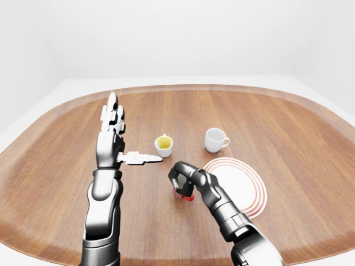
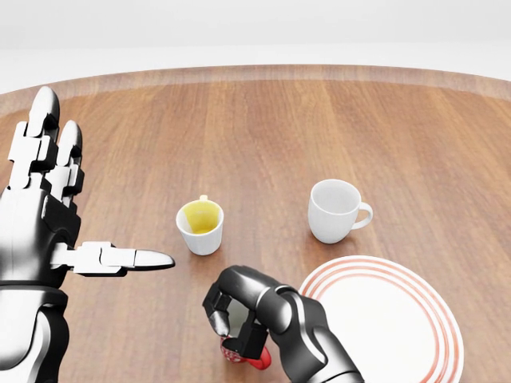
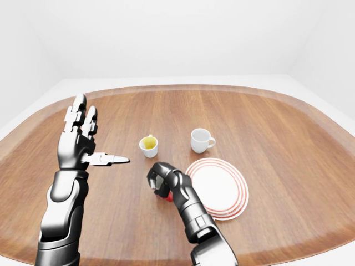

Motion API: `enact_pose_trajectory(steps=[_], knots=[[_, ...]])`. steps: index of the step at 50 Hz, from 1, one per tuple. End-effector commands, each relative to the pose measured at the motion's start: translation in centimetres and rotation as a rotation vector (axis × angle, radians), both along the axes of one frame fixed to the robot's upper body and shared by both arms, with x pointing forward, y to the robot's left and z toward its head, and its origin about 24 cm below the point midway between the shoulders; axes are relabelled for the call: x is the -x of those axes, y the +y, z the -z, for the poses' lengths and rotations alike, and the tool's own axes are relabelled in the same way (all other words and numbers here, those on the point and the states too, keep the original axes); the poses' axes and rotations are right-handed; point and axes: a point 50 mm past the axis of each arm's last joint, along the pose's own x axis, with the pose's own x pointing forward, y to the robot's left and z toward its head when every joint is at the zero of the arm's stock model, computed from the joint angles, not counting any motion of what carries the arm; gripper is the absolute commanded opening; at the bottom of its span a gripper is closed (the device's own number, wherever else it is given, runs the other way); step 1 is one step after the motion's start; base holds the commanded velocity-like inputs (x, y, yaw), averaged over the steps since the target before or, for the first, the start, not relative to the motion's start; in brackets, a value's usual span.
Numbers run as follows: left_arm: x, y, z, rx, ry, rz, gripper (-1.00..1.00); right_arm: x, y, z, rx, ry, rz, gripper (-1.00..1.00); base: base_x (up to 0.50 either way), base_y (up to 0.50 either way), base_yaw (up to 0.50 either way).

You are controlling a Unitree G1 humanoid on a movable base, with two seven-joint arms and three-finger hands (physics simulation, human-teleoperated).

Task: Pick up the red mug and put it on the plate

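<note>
The right hand (image 2: pixel 239 319), a dark metal three-finger hand, has its fingers curled tight round the small red ceramic mug (image 2: pixel 249 357), which shows only as a red sliver beneath them, near the round wooden table's (image 2: pixel 319 128) near edge and just left of the white plate with red rim rings (image 2: pixel 383 319). The left hand (image 2: pixel 48 207) is raised, fingers straight and close together, thumb pointing toward the white cup with yellow inside (image 2: pixel 200 227). A plain white mug (image 2: pixel 335 210) stands beyond the plate.

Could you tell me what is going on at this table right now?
The right hand is closed around the red mug, which sits just left of the striped plate. The left hand is raised and open, holding nothing. A yellow-lined cup and a white mug stand untouched on the table.
</note>
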Motion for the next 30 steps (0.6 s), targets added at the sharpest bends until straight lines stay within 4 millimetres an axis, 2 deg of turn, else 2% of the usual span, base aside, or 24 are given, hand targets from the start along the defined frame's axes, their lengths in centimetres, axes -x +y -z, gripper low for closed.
enact_pose_trajectory(steps=[1,12,30], knots=[[0.1,-0.2,-0.2,-0.001,-0.010,0.003,1.00,-0.3,-0.1,-2.5,-0.017,-0.082,-0.041,-1.00,0.00,0.00,0.00],[0.1,-0.2,-0.3,0.000,-0.015,0.005,1.00,0.1,-0.7,-4.1,0.057,-0.133,-0.099,-1.00,0.00,0.00,0.00],[0.1,-0.3,-0.2,0.003,-0.010,0.008,1.00,1.3,-2.3,-4.3,0.135,-0.136,-0.110,-1.00,0.00,0.00,0.00]])
